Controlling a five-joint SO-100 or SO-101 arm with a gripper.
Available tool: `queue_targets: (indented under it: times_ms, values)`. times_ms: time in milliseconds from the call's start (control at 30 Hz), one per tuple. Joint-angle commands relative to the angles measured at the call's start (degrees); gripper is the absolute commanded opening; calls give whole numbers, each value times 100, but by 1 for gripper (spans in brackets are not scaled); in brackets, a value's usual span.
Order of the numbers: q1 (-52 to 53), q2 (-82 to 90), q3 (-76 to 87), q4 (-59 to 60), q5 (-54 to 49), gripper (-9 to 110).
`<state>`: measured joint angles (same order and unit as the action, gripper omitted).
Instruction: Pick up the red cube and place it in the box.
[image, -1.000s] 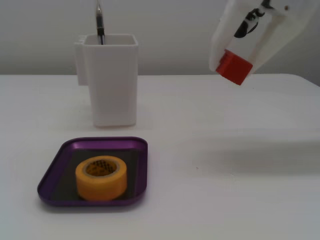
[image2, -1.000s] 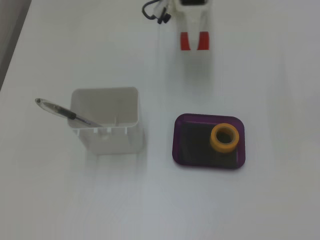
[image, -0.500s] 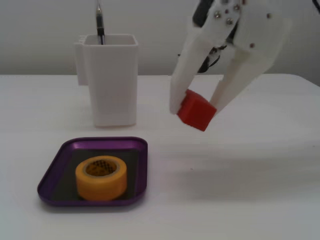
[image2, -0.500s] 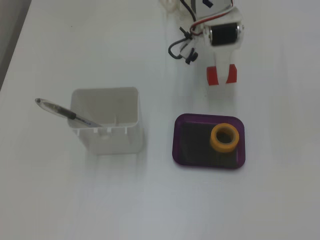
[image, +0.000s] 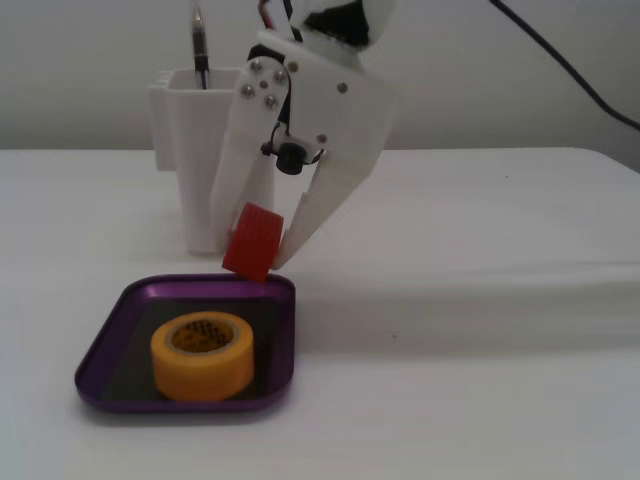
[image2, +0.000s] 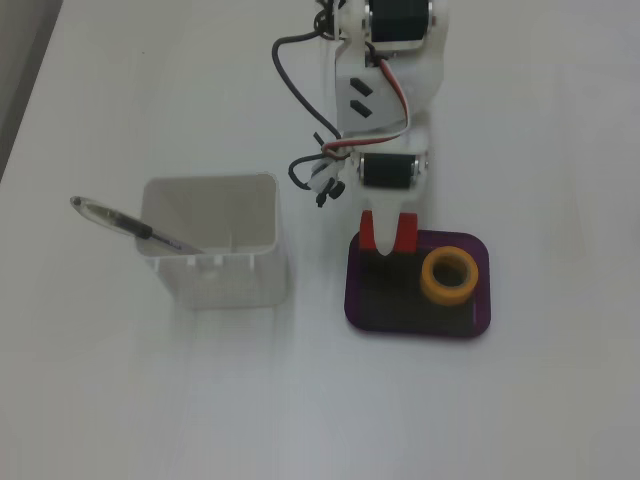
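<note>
Worktop (image: 480, 400): white, pale wall behind.
Side fixed view: pincer (image: 262, 262) was clamped on the red cube (image: 252, 241) — tilted, just above the box (image: 100, 345) at its far rim; yellow tape roll (image: 202, 355) lay inside.
Top-down fixed view: red cube (image2: 367, 232) sat over the box (image2: 415, 328) edge — white container (image2: 215, 255) stood apart, pen (image2: 130, 227) inside.

The white gripper (image: 253, 262) points down, its two fingers (image: 318, 210) squeezing the red cube (image: 252, 241) between the tips. The arm (image2: 385, 95) reaches forward behind them.
</note>
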<state>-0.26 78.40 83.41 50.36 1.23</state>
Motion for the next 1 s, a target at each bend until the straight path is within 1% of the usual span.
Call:
queue_targets:
  times_ms: [0,167,367,500,733,967]
  values:
    - [26,-53,-308,-35,35,-1]
    - [-9,-149,-325,-97,18,-1]
    - [-9,-158,-255,-545,18,0]
    - [-9,-158,-246,-624,-26,0]
    - [0,-167,-246,-571,-18,10]
    - [53,-105,-264,-554,18,13]
